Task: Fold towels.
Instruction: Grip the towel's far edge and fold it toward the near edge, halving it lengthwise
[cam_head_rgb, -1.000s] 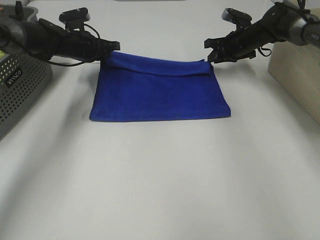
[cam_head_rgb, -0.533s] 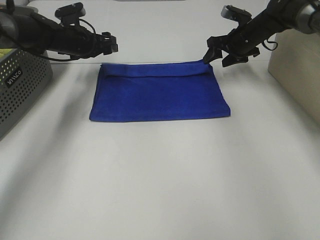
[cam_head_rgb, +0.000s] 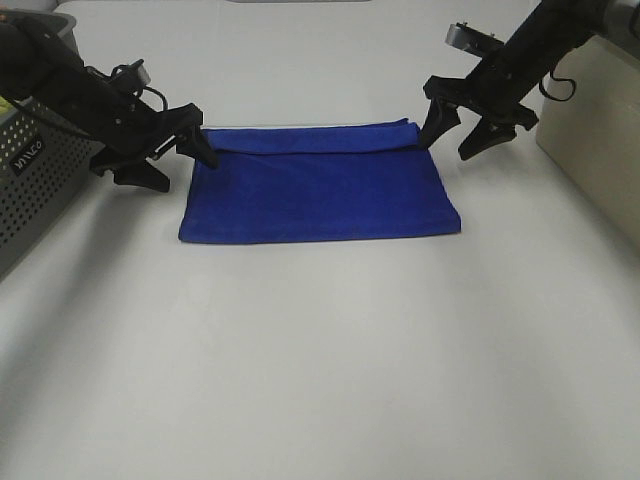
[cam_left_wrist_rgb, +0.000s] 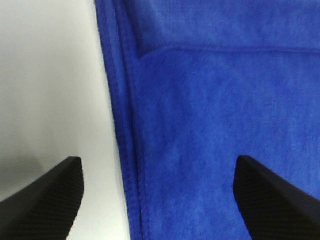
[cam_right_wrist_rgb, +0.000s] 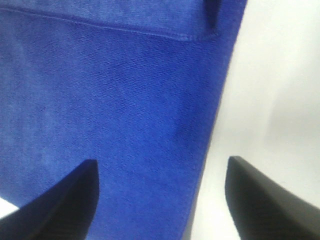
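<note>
Left wrist, fingers (cam_left_wrist_rgb: 45, 200) wide, astride towel (cam_left_wrist_rgb: 210, 110) edge

Plush matt cloth towel (cam_head_rgb: 320, 190) on a smooth, faintly glossy white table (cam_head_rgb: 320, 380).

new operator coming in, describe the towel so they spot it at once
On the white table, look at the far middle, between the grey mesh basket on the left and the beige box on the right. The towel lies flat there, folded into a rectangle. It is the only deep-blue thing in view.
</note>
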